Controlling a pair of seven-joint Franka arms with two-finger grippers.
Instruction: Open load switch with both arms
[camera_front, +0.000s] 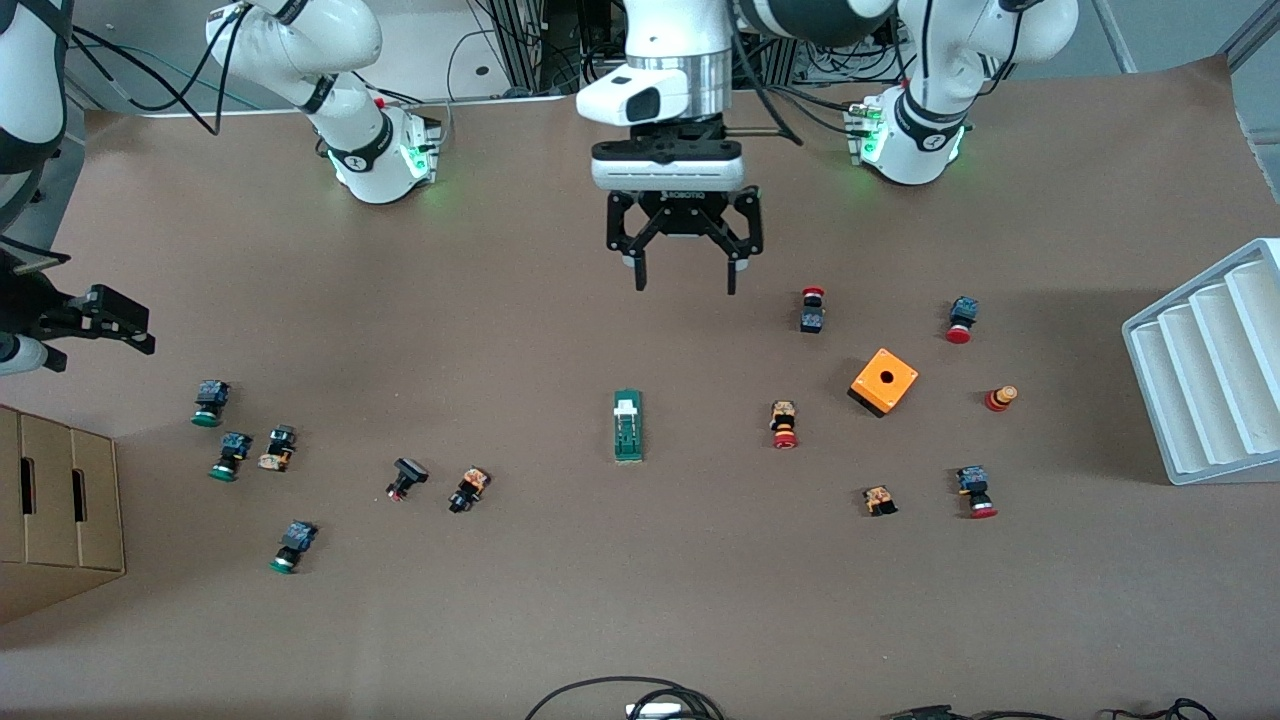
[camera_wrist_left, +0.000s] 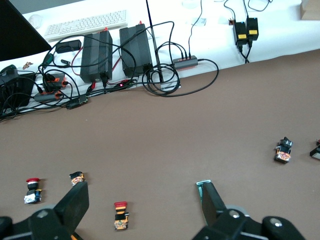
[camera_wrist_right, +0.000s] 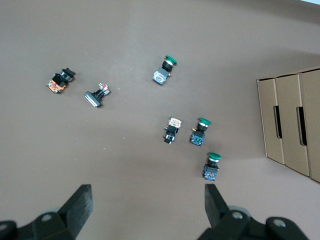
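The load switch (camera_front: 627, 425), a narrow dark-green block with a white piece at one end, lies flat near the middle of the brown table. In the left wrist view only its end (camera_wrist_left: 201, 184) shows, beside one finger. My left gripper (camera_front: 686, 287) (camera_wrist_left: 145, 197) hangs open and empty over bare table, apart from the switch. My right gripper (camera_front: 140, 330) (camera_wrist_right: 147, 197) is open and empty too. It hangs at the right arm's end of the table, over bare table next to the green-capped push-buttons (camera_wrist_right: 211, 166).
An orange cube with a hole (camera_front: 884, 381) and red-capped push-buttons (camera_front: 784, 424) lie toward the left arm's end. Green-capped ones (camera_front: 210, 403) and a cardboard box (camera_front: 55, 510) are at the right arm's end. A white ribbed tray (camera_front: 1210, 360) stands at the table's edge.
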